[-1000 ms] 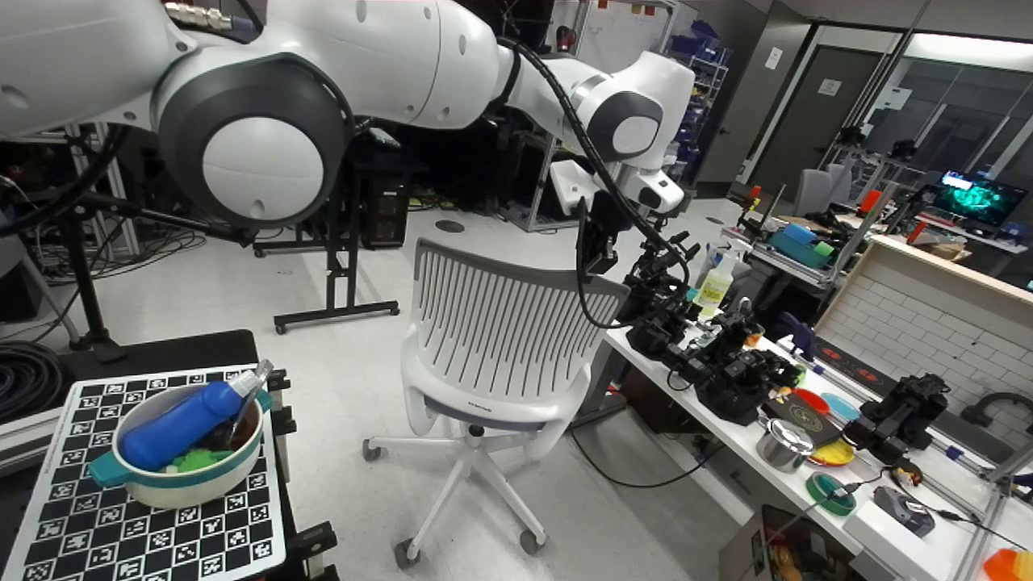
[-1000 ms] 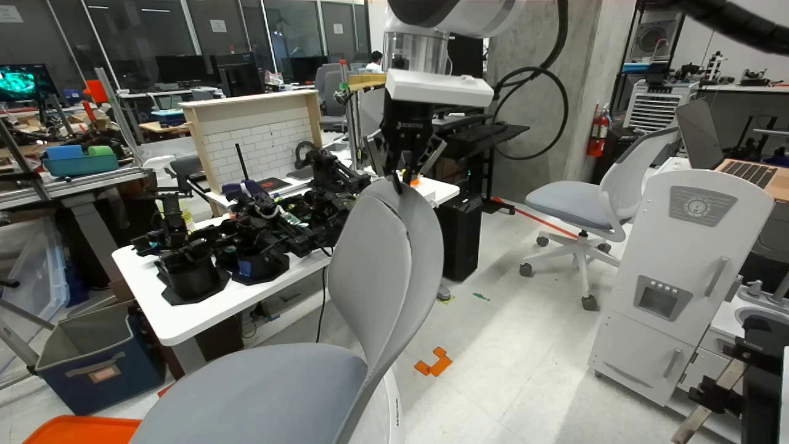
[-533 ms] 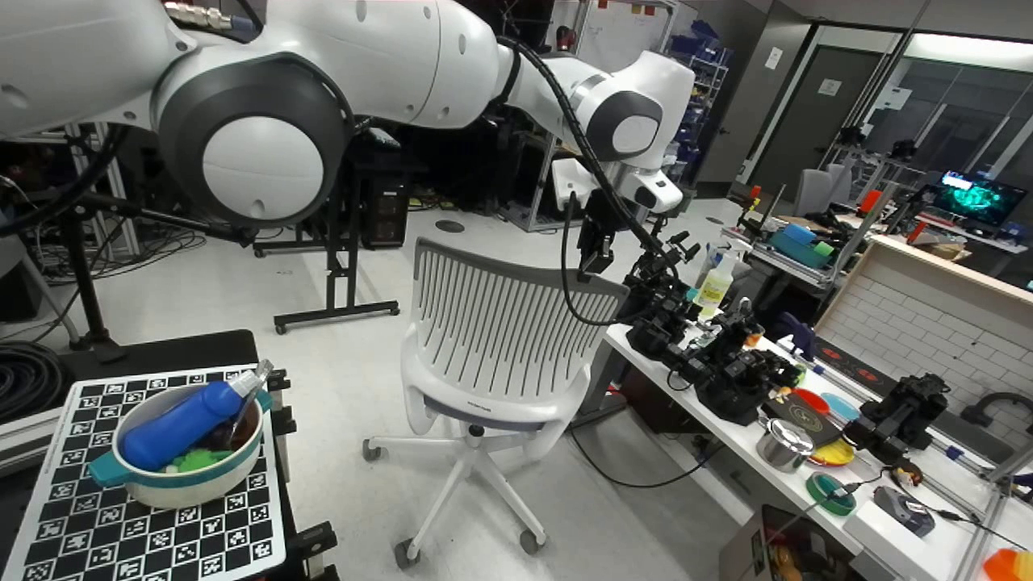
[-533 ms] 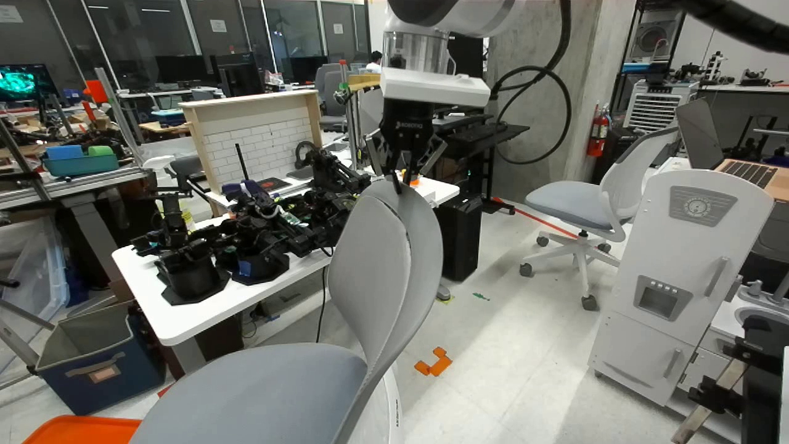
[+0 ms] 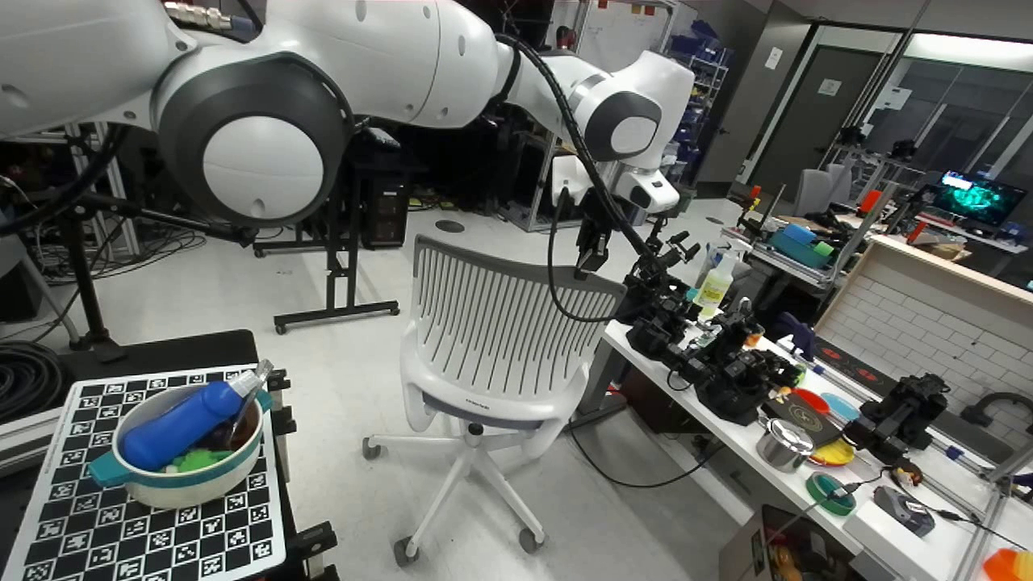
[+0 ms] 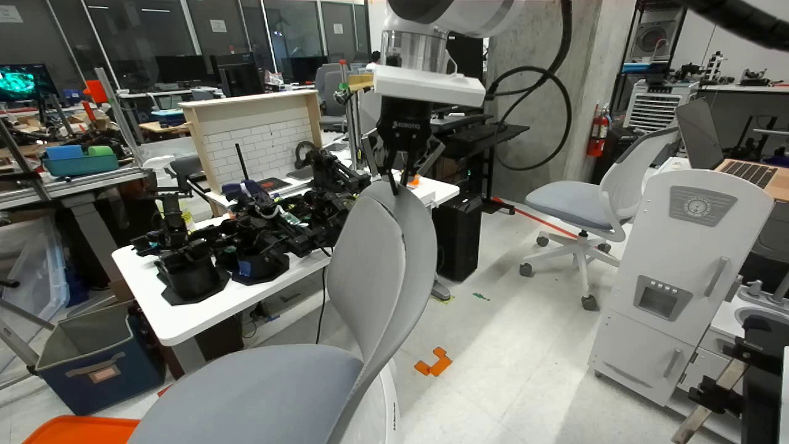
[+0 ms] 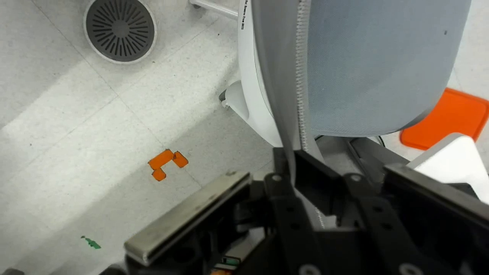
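Jaws clamped on top edge of gry chair bk [image 6: 376, 265].

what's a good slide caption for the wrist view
Hand closed on a grey chair backrest, orange patches on the floor.

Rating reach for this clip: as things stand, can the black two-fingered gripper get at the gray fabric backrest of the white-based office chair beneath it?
Apparently yes: nothing visible blocks the gripper, whose fingers pinch the backrest from both sides at its top edge.
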You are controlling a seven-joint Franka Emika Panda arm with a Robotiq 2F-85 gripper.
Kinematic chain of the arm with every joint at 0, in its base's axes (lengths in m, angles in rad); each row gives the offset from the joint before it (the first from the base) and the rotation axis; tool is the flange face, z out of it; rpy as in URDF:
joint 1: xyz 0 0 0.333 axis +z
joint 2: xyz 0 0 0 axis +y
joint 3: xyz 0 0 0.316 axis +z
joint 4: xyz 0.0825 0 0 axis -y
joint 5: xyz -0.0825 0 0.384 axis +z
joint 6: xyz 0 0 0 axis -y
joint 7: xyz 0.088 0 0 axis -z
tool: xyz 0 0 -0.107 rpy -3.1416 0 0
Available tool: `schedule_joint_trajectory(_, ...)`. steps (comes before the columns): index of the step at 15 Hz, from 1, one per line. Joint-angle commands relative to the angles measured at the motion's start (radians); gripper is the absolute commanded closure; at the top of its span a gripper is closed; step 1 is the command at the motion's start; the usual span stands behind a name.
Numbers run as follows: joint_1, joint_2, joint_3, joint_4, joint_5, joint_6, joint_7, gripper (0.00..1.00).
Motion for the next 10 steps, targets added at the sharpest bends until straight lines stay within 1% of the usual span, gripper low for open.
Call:
schedule_joint_trajectory(1, 0.005, -0.012, 0.004, -0.027, 0.006, -0.049, 0.014, 0.97)
schedule_joint_trajectory(4, 0.007, -0.013, 0.004, -0.025, 0.005, -0.065, 0.013, 0.97)
schedule_joint_trajectory(5, 0.009, -0.013, 0.000, -0.022, 0.003, -0.066, 0.020, 0.63)
schedule_joint_trajectory(6, 0.010, -0.012, -0.003, -0.017, -0.001, -0.065, 0.022, 0.62)
schedule_joint_trajectory(8, 0.012, 0.019, -0.010, 0.033, -0.006, -0.080, 0.038, 0.49)
schedule_joint_trajectory(10, 0.010, 0.018, -0.008, 0.027, -0.003, -0.070, 0.049, 0.34)
